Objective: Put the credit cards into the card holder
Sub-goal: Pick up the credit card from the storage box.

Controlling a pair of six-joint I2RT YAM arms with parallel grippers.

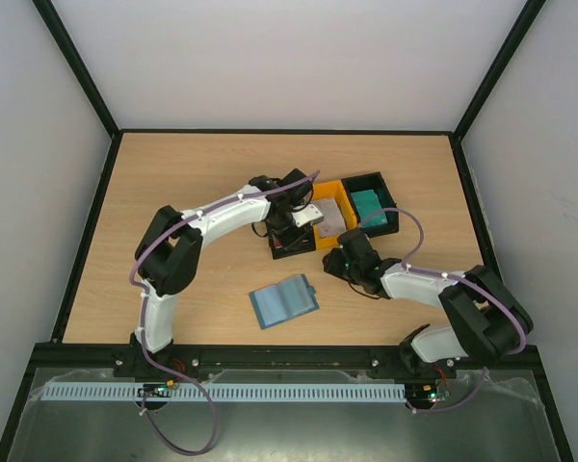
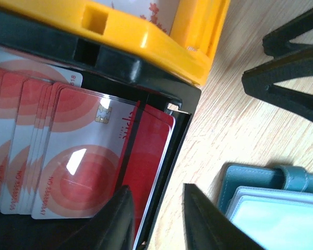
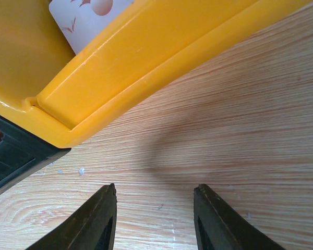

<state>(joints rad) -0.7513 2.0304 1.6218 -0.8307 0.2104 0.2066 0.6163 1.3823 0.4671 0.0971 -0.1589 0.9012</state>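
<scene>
Several red-and-white credit cards [image 2: 78, 156] lie fanned in a black bin [image 2: 167, 88]. My left gripper [image 2: 156, 188] is open and straddles that bin's near wall, one finger over the front red card, the other over the table. In the top view it [image 1: 294, 234] hangs over this bin [image 1: 291, 252]. The blue-teal card holder [image 1: 283, 301] lies open on the table and also shows in the left wrist view [image 2: 271, 198]. My right gripper [image 3: 156, 187] is open and empty over bare wood, beside the yellow bin [image 3: 120, 57], which holds a whitish card [image 3: 88, 15].
The yellow bin [image 1: 332, 204] sits between the black bin with red cards and another black bin [image 1: 390, 217] holding green-teal cards [image 1: 371, 205]. The right gripper [image 1: 337, 253] is just in front of the yellow bin. Its fingers [image 2: 292, 67] show in the left wrist view.
</scene>
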